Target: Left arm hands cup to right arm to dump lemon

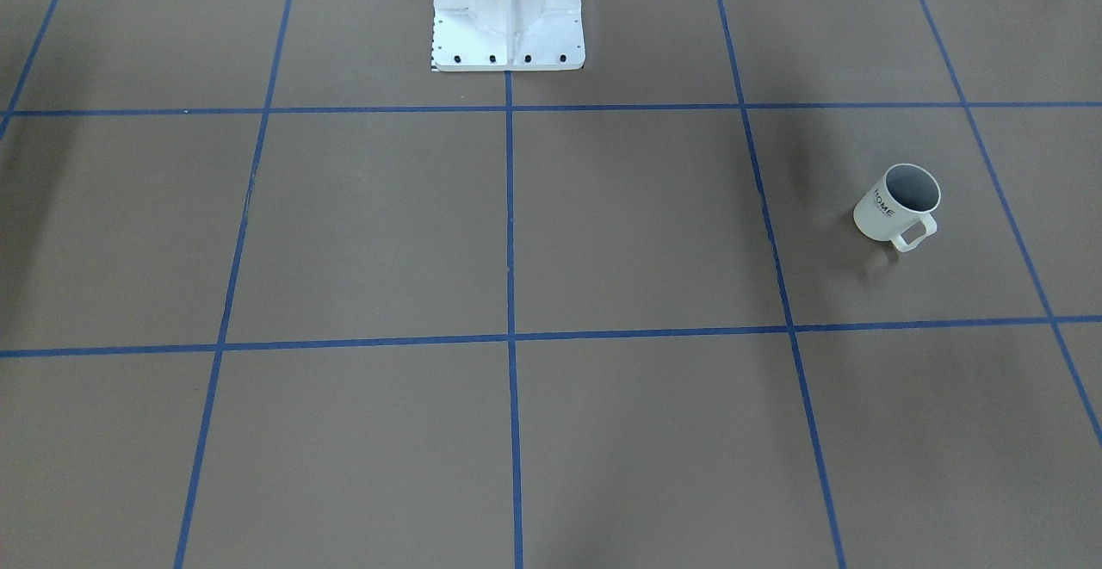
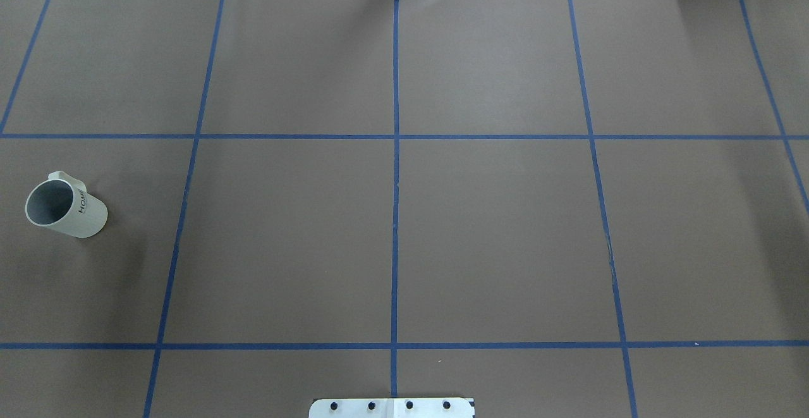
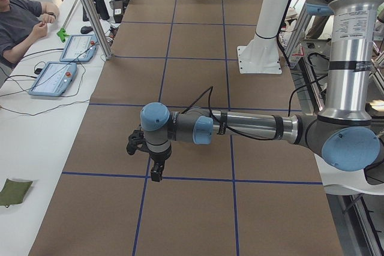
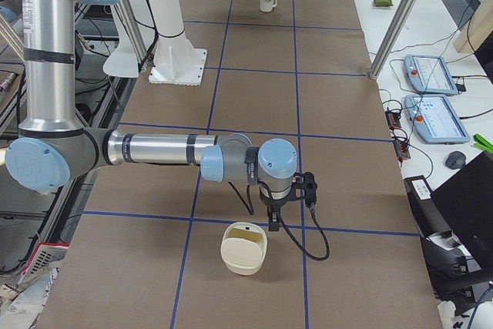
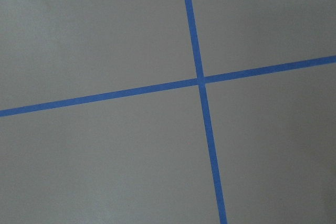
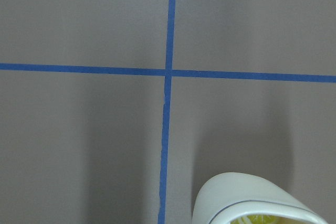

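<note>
- Cup (image 1: 895,206) (image 2: 66,209): a small white mug is standing upright on the brown table (image 2: 493,234). It is sitting on the robot's left side, in the middle row of squares marked by the blue tape lines (image 2: 395,215).
- Its mouth is opening upward and showing a dull grey inside. "HOME" is running in black letters down the outer wall just under the rim.
- Its squarish loop handle is pointing toward the operators' side of the table.
- From the right end of the table, the cup (image 4: 266,1) is appearing small at the far end.
- The left arm (image 3: 252,127) is reaching out level over the table. The left gripper (image 3: 157,172) is pointing down above a tape line. I cannot tell how far its jaws are parted, but they are gripping nothing.
- The right arm (image 4: 154,148) is also reaching out level. The right gripper (image 4: 274,217) is hanging close above the far rim of a cream bin (image 4: 245,250), well apart from the cup. I cannot tell the spread of its jaws either.
- The right wrist camera is catching that bin (image 6: 252,198) at the frame's bottom edge. A yellow-green patch (image 6: 257,219) is showing inside it, cut off by the frame.
- The white pedestal (image 1: 508,14) is standing at the robot's edge of the table.
</note>
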### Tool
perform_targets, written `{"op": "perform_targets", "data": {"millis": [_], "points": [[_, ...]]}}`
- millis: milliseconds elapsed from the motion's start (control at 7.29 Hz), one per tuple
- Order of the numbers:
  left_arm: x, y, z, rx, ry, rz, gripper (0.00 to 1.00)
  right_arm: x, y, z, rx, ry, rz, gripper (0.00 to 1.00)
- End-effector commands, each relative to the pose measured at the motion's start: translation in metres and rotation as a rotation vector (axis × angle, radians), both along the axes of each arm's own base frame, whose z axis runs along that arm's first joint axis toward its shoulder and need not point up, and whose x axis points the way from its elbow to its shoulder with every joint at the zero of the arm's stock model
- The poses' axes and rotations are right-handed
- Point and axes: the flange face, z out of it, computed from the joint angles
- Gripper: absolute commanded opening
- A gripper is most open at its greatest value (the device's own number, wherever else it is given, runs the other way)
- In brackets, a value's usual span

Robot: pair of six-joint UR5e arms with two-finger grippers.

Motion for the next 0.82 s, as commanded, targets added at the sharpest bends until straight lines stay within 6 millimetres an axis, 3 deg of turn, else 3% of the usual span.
{"op": "perform_targets", "data": {"millis": [0,686], "points": [[0.0,-0.0008,-0.0011,0.002,0.0,0.0,1.0,0.0,0.0,0.0,0.0,0.0,0.0,1.0],[-0.0005,-0.0008,0.0001,0.001,-0.008,-0.001,1.0,0.0001,-0.0007,-0.0007,0.0,0.0,0.001,1.0]]}}
